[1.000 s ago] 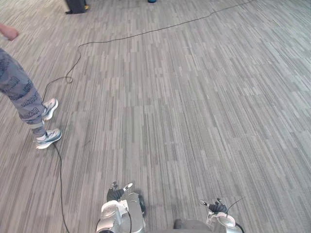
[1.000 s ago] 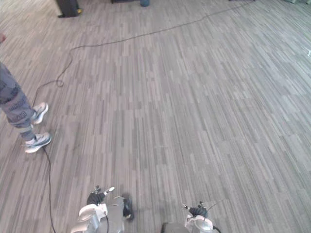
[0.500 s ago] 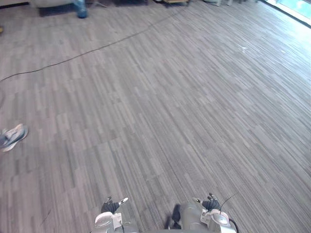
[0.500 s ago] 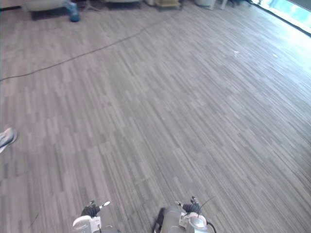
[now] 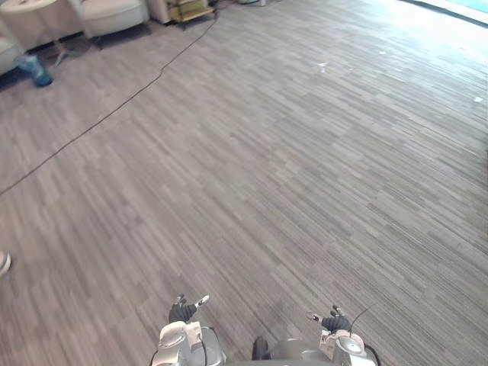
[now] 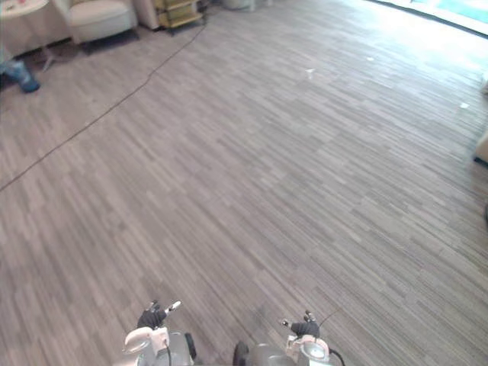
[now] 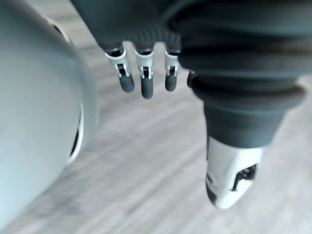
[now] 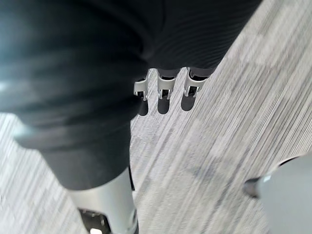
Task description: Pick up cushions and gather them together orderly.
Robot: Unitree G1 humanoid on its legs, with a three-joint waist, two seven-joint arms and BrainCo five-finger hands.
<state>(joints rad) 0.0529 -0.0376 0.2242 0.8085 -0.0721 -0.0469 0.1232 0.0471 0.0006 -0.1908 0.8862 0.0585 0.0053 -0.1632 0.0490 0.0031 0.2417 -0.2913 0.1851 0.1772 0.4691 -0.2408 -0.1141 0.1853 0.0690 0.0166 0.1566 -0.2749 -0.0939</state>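
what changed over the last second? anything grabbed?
The camera swung to the robot's right; the things themselves did not move. The person's shoe slid to the left edge, and an armchair and a blue object came into view. Nothing was grabbed or released. The left hand and right hand stayed low, open and empty.

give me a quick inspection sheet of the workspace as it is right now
surface: grey striped carpet floor
job's things: nothing seen
clutter: small white scraps far off on the floor
hands: left hand and right hand both open, hanging low, holding nothing
cables: black cable lies across the floor toward the far furniture
surroundings: cream armchair at the far left, blue container near it, a person's shoe at the left edge
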